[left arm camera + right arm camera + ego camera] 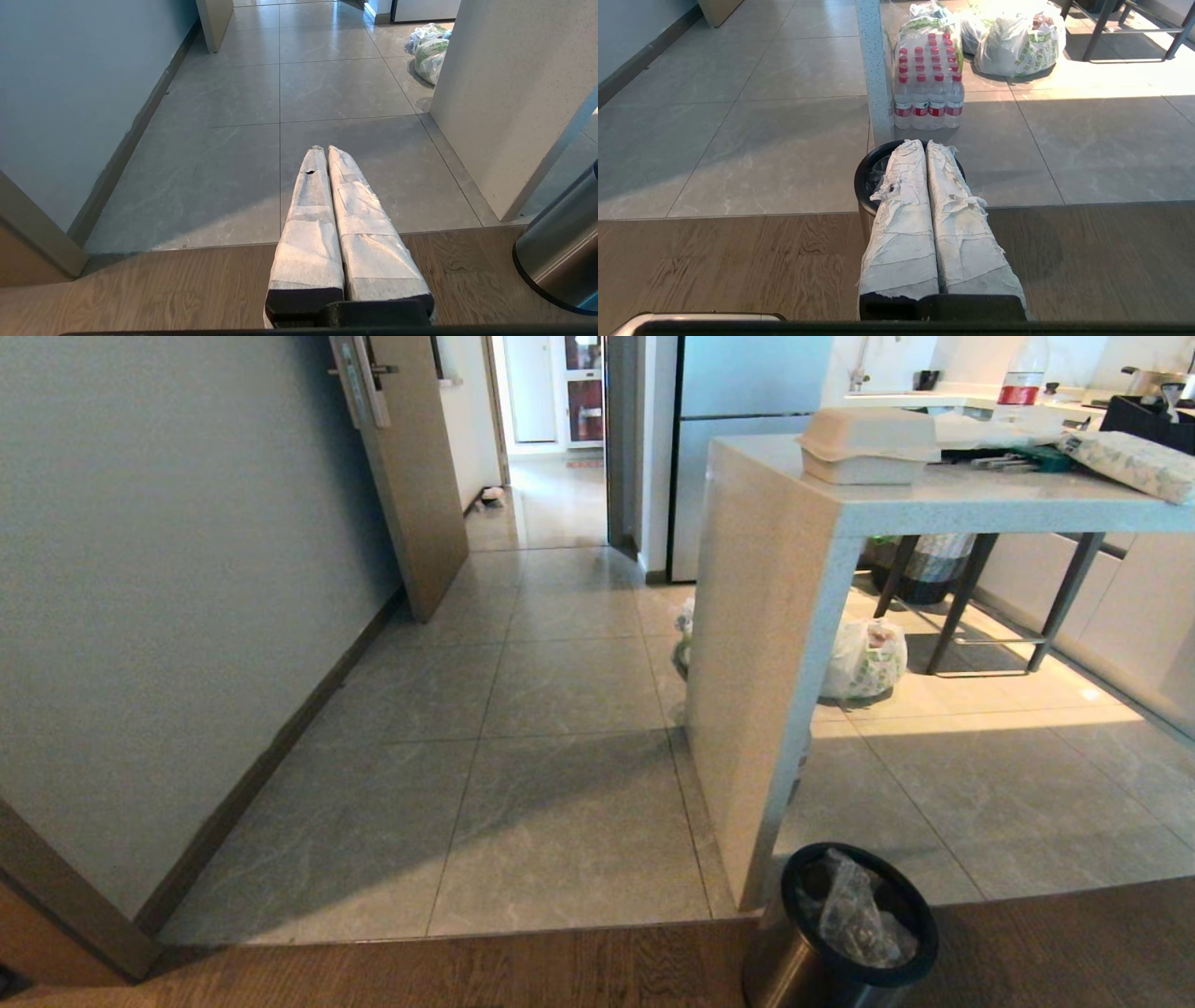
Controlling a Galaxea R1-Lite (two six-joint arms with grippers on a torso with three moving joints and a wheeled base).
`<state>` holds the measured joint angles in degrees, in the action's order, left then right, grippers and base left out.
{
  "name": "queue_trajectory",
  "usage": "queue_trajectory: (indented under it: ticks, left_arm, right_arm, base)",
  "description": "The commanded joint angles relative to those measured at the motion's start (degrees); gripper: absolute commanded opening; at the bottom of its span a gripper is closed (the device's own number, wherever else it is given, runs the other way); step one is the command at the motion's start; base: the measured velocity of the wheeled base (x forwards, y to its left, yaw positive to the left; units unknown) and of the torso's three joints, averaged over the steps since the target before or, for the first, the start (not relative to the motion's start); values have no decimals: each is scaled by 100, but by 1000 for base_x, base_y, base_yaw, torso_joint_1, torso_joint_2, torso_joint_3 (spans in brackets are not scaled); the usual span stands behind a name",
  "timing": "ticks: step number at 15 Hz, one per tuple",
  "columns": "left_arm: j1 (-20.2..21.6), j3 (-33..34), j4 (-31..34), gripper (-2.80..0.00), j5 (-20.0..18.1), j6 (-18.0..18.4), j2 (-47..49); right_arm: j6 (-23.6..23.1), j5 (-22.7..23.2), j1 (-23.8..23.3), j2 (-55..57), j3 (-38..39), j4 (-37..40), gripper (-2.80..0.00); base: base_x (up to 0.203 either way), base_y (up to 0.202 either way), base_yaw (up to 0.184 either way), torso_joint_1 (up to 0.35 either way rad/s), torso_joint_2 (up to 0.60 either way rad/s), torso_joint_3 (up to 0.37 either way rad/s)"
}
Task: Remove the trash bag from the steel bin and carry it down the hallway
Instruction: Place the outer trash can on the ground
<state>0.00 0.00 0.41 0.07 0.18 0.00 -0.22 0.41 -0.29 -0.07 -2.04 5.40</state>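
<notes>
Brushed steel marked the landmark: the steel bin was stood on wooden flooring at the foot of a pale stone counter, with the trash bag crumpled inside its black rim. Left of the bin, the hallway of grey marbled tiles was seen stretching away past a tan door. The left gripper was held above the floor left of the bin, its wrapped fingers pressed together on nothing. The right gripper was held just over the bin's near rim, likewise closed and empty. Beyond the bin, a pack of water bottles and tied white bags were set under the counter.
</notes>
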Motion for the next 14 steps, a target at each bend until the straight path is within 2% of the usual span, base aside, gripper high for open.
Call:
queue_trajectory:
  ticks: [1, 14]
  left_arm:
    - [0, 0, 2, -280, 8, -1, -9]
    - [0, 0, 2, -280, 10, -18, 0]
  right_arm:
    - [-13, 3, 3, -1, 1, -3, -280]
    - [-4, 3, 3, -1, 1, -4, -280]
  base:
    - [0, 0, 0, 0, 0, 0]
    - [0, 0, 0, 0, 0, 0]
